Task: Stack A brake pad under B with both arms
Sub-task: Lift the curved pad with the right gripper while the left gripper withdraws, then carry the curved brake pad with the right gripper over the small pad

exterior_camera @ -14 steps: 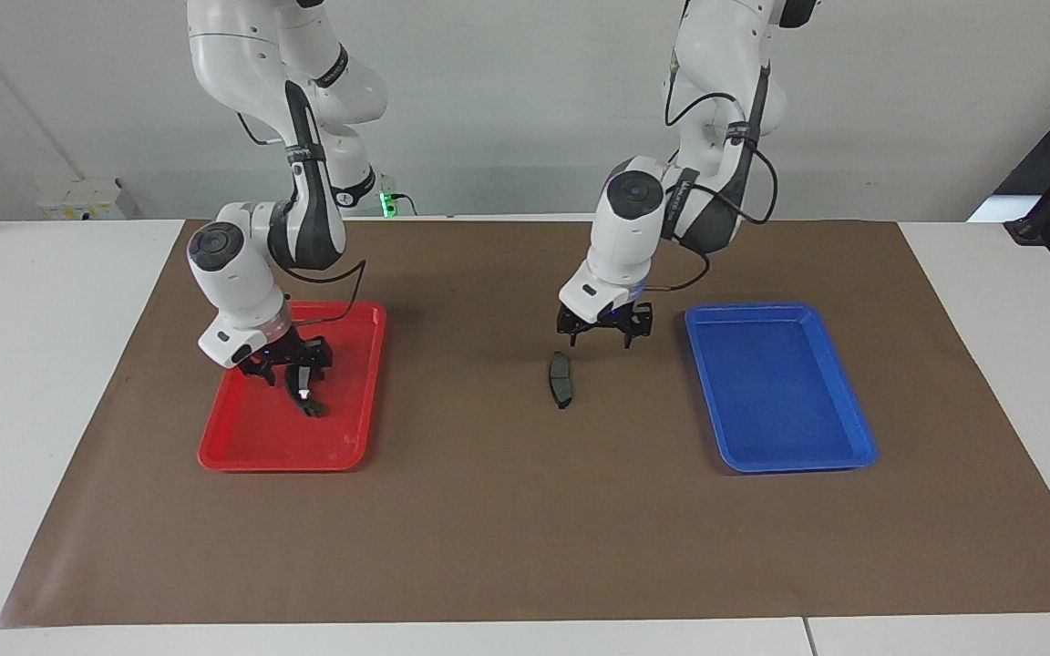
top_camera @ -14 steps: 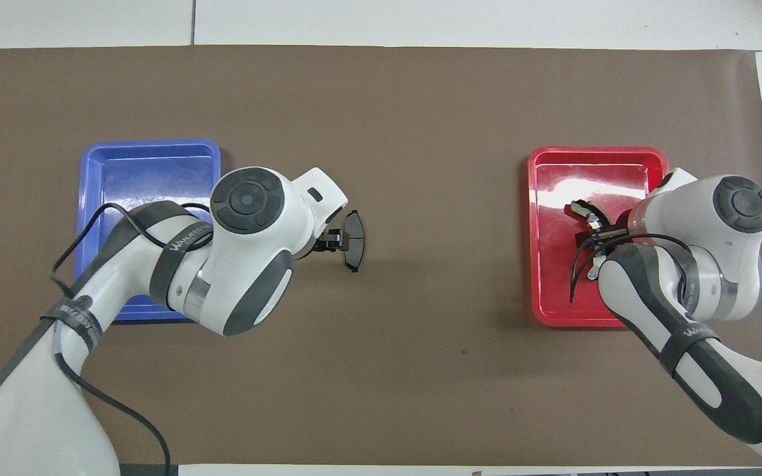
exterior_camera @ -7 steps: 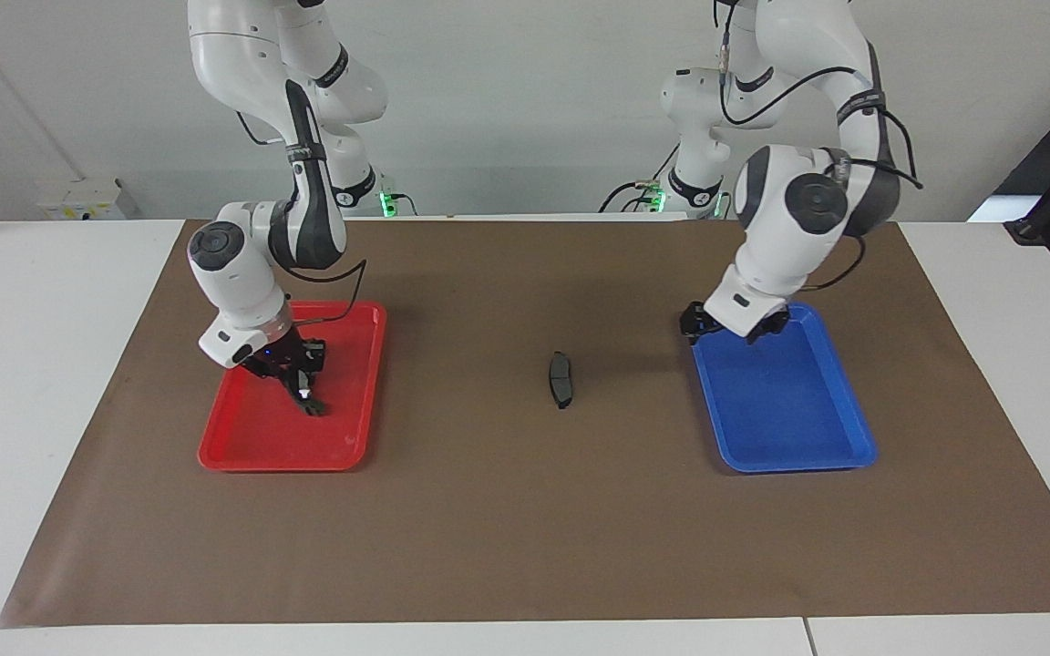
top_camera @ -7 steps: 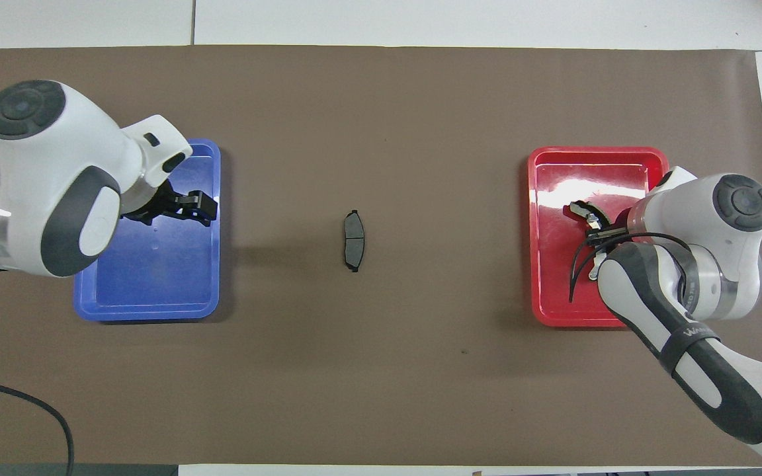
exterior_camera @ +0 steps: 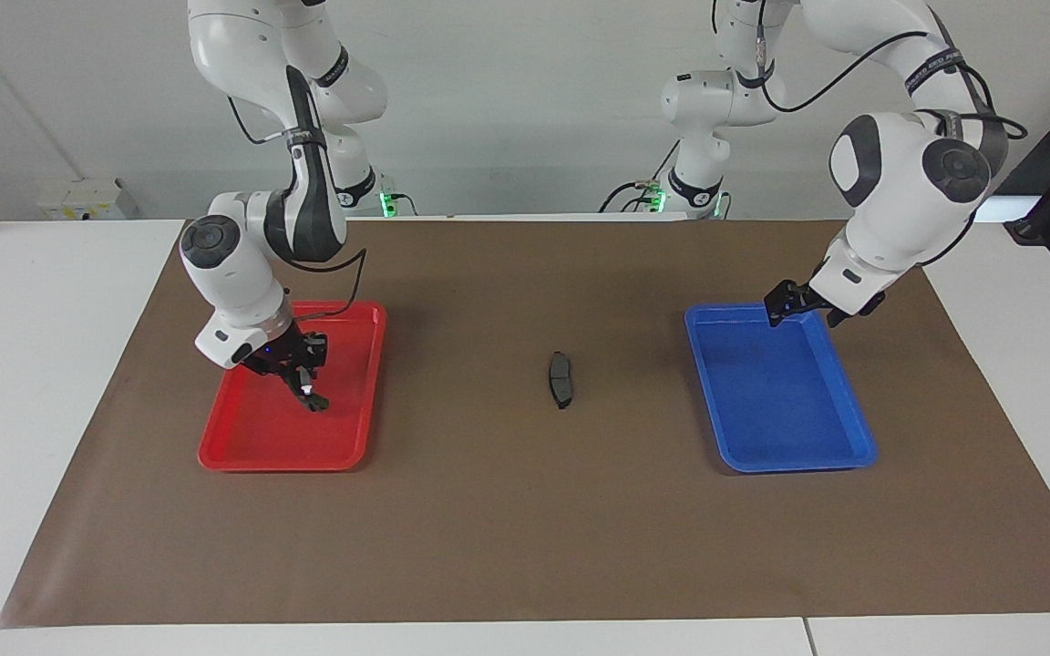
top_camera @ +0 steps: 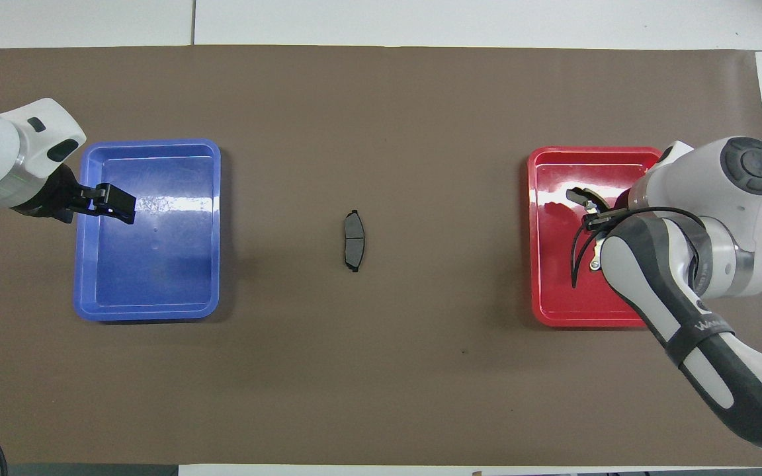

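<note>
The short grey brake pad (exterior_camera: 561,379) lies alone at the middle of the tabletop (exterior_camera: 507,528), well apart from both hands. The right hand (exterior_camera: 295,369) is down in the red tray (exterior_camera: 354,446) near the right arm's end, fingers clamped on the long curved pad (exterior_camera: 310,398). The left hand (exterior_camera: 808,305), fingers apart and holding nothing, hangs over the blue tray's (exterior_camera: 853,446) edge at the left arm's end.

Two white jointed robot arms are showing, one (exterior_camera: 252,264) and another (exterior_camera: 899,191). Two brake pads are showing: one short flat dark-grey pad (exterior_camera: 561,379), one longer curved black pad (exterior_camera: 306,392). Two shallow plastic trays are lying on the worktop: one red tray (exterior_camera: 343,456), one blue tray (exterior_camera: 853,446). One brown paper mat (exterior_camera: 525,528) is covering it.
</note>
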{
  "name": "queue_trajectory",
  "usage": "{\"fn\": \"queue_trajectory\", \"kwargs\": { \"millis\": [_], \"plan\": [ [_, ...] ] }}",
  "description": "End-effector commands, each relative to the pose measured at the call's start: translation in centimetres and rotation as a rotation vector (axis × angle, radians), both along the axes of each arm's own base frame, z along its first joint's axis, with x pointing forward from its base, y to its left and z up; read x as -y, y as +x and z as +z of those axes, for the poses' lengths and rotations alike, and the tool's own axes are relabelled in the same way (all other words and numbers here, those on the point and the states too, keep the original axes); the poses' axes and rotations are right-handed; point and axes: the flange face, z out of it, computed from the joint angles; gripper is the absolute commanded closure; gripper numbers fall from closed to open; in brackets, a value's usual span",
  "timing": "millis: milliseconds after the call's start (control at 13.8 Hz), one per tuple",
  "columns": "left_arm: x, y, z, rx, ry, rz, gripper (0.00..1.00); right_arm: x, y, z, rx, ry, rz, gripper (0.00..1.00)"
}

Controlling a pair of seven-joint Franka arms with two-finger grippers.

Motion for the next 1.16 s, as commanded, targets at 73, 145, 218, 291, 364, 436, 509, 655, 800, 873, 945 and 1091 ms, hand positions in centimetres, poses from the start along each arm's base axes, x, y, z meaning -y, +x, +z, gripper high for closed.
{"fn": "queue_trajectory", "kwargs": {
  "millis": [73, 145, 218, 291, 364, 436, 509, 655, 800, 873, 945, 1091],
  "plan": [
    [-1.0, -1.0, 5.7, 0.004, -0.001, -0.032, 0.0, -8.2, 1.5, 4.5, 0.018, 0.01, -0.087, 1.0],
    [-1.9, -1.0, 6.6, -0.003, -0.005, -0.041, 0.0, -11.2, 1.3, 4.7, 0.032, 0.013, -0.116, 1.0],
    [-2.4, -1.3, 7.0, -0.01, -0.006, -0.038, 0.0, -13.8, 1.0, 5.2, 0.046, 0.018, -0.135, 1.0],
    [-2.6, -1.8, 7.4, -0.018, -0.006, -0.036, 0.0, -16.1, 0.7, 5.8, 0.059, 0.023, -0.157, 1.0],
    [-2.6, -2.6, 8.0, -0.023, -0.006, -0.039, 0.0, -19.1, 0.3, 5.6, 0.057, 0.023, -0.176, 1.0],
    [-2.5, -2.9, 8.0, -0.026, -0.005, -0.041, 0.0, -21.2, 0.4, 5.6, 0.059, 0.025, -0.206, 1.0],
    [-2.4, -3.1, 8.1, -0.023, -0.005, -0.044, 0.0, -24.3, 0.7, 5.0, 0.061, 0.022, -0.239, 1.0],
    [-2.4, -3.2, 7.9, -0.027, -0.006, -0.042, 0.0, -29.9, 1.1, 3.4, 0.068, 0.021, -0.284, 1.0],
    [-2.4, -3.1, 7.9, -0.018, -0.007, -0.044, 0.0, -32.4, 1.2, 1.8, 0.075, 0.025, -0.274, 1.0],
    [-2.4, -3.0, 8.0, -0.007, -0.007, -0.041, 0.0, -33.2, 1.2, 1.2, 0.091, 0.047, -0.266, 1.0],
    [-2.4, -2.8, 8.0, 0.009, -0.007, -0.039, 0.0, -34.8, 0.6, 0.4, 0.101, 0.062, -0.242, 1.0],
    [-2.4, -2.5, 8.1, 0.023, -0.008, -0.039, 0.0, -36.1, 0.3, -1.4, 0.107, 0.072, -0.181, 1.0]
  ]
}}
